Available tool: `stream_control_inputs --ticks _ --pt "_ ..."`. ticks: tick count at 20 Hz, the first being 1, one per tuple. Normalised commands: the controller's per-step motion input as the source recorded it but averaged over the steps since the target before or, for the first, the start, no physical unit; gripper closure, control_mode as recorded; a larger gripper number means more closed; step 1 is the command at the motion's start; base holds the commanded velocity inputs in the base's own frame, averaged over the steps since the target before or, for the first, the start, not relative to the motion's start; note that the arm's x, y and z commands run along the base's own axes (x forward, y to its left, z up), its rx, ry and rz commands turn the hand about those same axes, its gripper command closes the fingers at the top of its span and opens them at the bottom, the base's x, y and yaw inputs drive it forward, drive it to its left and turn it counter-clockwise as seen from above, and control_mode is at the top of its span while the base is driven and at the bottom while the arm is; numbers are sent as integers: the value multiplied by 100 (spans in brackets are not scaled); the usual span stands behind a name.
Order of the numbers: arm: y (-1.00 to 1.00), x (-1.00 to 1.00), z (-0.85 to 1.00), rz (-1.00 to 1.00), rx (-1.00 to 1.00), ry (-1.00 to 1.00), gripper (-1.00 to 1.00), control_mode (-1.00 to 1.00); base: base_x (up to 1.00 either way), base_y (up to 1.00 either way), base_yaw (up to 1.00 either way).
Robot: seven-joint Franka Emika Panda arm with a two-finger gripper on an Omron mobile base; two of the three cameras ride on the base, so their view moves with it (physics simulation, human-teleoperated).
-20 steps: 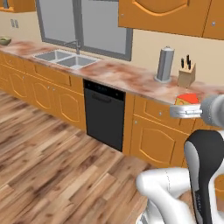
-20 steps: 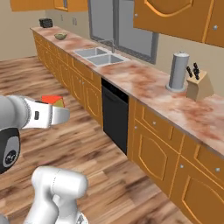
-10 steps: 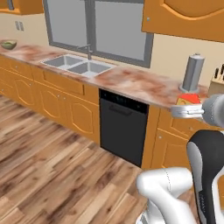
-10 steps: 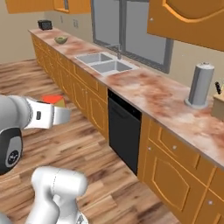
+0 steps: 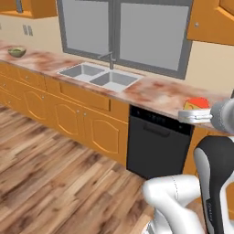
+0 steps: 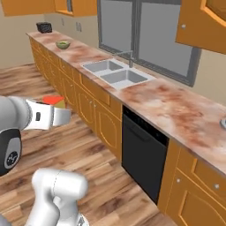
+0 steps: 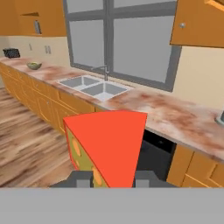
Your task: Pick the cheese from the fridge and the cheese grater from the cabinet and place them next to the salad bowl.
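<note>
Gripper [image 7: 109, 181] clamped on the cheese [image 7: 107, 146], jaws either side of the wedge's lower end; the red rind face fills the space just ahead of the tips, yellow holed side turned to the gripper's left. In the left base view the cheese [image 5: 197, 103] sits at the tip of the gripper [image 5: 194, 116], held level above floor height with nothing under it but wood floor. Right base view agrees: cheese [image 6: 54, 101] at the gripper [image 6: 62, 115] end, arm out in front of the base.

Just beyond and below the gripper: the black dishwasher [image 5: 157, 148] front and the marbled counter [image 6: 176, 110]. Further ahead and to the gripper's left, the double sink [image 7: 94, 86] with faucet under the window [image 7: 127, 37].

Farthest out, well to the gripper's left along the same counter: the salad bowl [image 7: 34, 66], green lump inside, also seen in the side views [image 5: 17, 52] [image 6: 63, 44]. A dark toaster [image 6: 44, 27] stands beyond it at the counter end.

Key relation: the bowl lies far off to the gripper's left, past the sink, well apart from the held cheese, so likely the carry leg is in hand, with the base needing to close that gap before any set-down. Grater half of the task not yet done, judging by the bare counter near the bowl.
</note>
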Motion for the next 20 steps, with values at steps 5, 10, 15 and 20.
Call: stream_control_inputs --ticks 5,10,15,20 --pt "0 0 0 0 0 0 100 100 100 52 -14" --pt "0 0 0 0 0 0 100 100 100 73 -10" --pt "0 0 0 0 0 0 100 100 100 77 -2" --pt "0 0 0 0 0 0 100 100 100 73 -8"
